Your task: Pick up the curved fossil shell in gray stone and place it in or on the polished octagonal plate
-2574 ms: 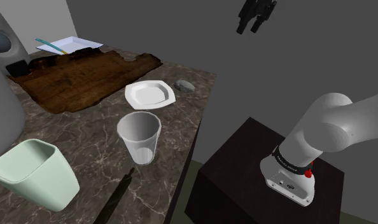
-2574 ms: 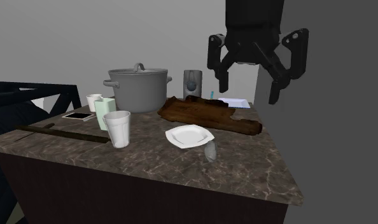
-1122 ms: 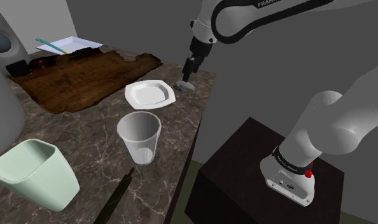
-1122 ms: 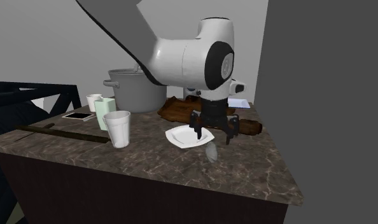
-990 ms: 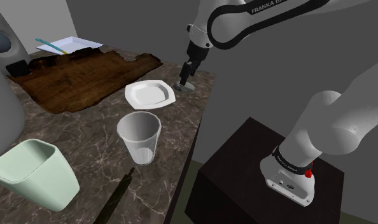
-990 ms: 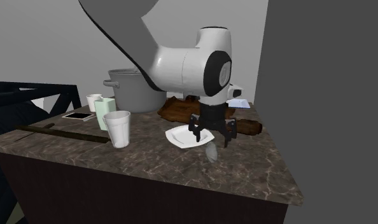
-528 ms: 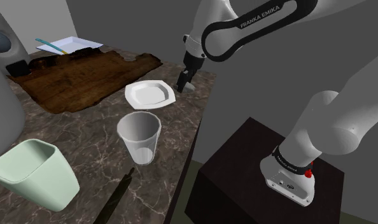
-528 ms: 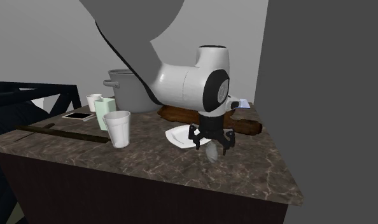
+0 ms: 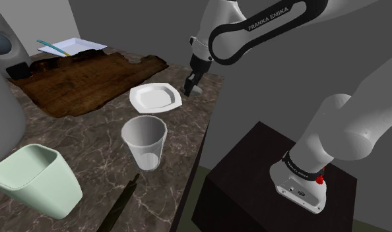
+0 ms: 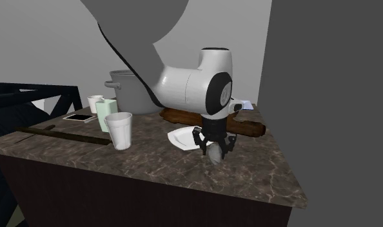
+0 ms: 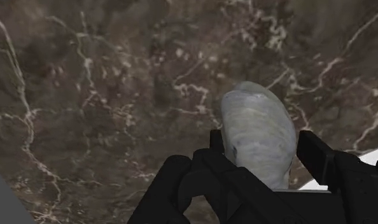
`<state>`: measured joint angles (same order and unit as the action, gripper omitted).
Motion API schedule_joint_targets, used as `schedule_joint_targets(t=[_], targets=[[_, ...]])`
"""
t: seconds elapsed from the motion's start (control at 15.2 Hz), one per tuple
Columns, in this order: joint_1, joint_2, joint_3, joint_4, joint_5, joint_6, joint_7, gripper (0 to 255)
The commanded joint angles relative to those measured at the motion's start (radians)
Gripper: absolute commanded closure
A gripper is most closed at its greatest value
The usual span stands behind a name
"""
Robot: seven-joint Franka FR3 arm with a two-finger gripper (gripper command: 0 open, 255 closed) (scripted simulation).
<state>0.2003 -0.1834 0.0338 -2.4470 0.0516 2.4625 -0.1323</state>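
The grey curved fossil shell (image 11: pixel 258 137) lies on the dark marble counter (image 11: pixel 86 114), near its edge and just beside the white octagonal plate (image 9: pixel 155 97) (image 10: pixel 186 138). My gripper (image 11: pixel 264 147) points straight down over the shell, with a black finger against each of its sides. In the second exterior view the gripper (image 10: pixel 213 149) is narrowed around the shell (image 10: pixel 213 157), which rests on the counter. From the shoulder view the gripper (image 9: pixel 190 86) covers most of the shell. A white corner of the plate (image 11: pixel 372 158) shows by one finger.
A clear cup (image 9: pixel 144 142) and a pale green container (image 9: pixel 36 179) stand nearer the camera. A dark wooden board (image 9: pixel 89 72) and a white tray (image 9: pixel 70 46) lie behind the plate. A grey pot (image 10: pixel 135 90) stands at the back. The counter edge (image 9: pixel 208 125) drops off beside the shell.
The gripper has come down over the shell, and in the last half second its fingers have drawn in from wide open to the shell's sides. The shell has not moved.
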Motion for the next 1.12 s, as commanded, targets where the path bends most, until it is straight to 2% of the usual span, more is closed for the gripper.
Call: schedule_joint_targets(t=[0.0, 0.53, 1.06], targets=[[0.000, 0.000, 0.000, 0.000, 0.000, 0.000, 0.000, 255], [0.000, 0.000, 0.000, 0.000, 0.000, 0.000, 0.000, 255], [-0.001, -0.057, -0.001, 0.058, -0.003, -0.116, 0.004, 255]])
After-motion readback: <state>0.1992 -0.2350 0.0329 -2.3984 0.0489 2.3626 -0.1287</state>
